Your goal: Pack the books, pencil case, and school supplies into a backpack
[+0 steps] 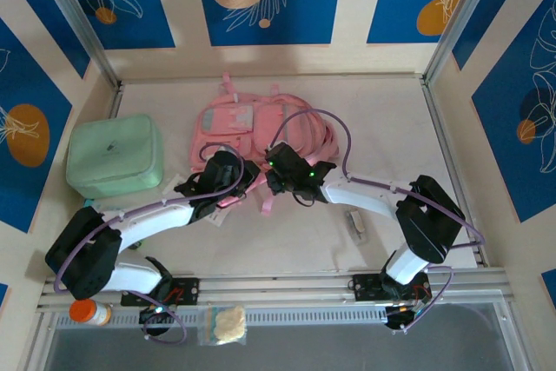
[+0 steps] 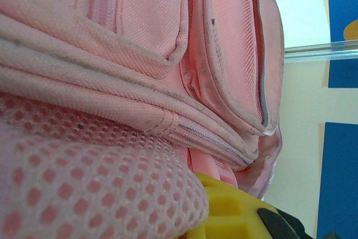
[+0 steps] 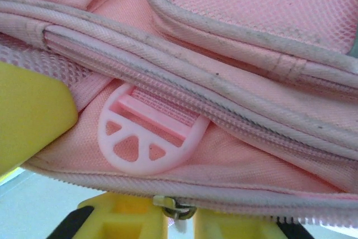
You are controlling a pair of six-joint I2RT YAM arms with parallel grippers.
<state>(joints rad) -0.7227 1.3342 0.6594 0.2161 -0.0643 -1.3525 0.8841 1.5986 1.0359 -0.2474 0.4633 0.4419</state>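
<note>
Yellow pads (image 3: pixel 128 222) of the right gripper (image 3: pixel 179 219) pinch the small metal zip pull (image 3: pixel 174 210), likely to open the soft pink fabric backpack (image 1: pixel 228 123) at twelve o'clock. Left gripper (image 1: pixel 233 188), shut on its mesh (image 2: pixel 84 194), probably steadies it.

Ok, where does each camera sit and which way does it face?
Top external: overhead behind the bases, looking down on the table; both arms reach the soft pink fabric backpack.
Left wrist: close against the backpack's side; a yellow finger shows.
Right wrist: facing its pink plastic buckle; yellow fingers show.
Shared: all see the backpack.
</note>
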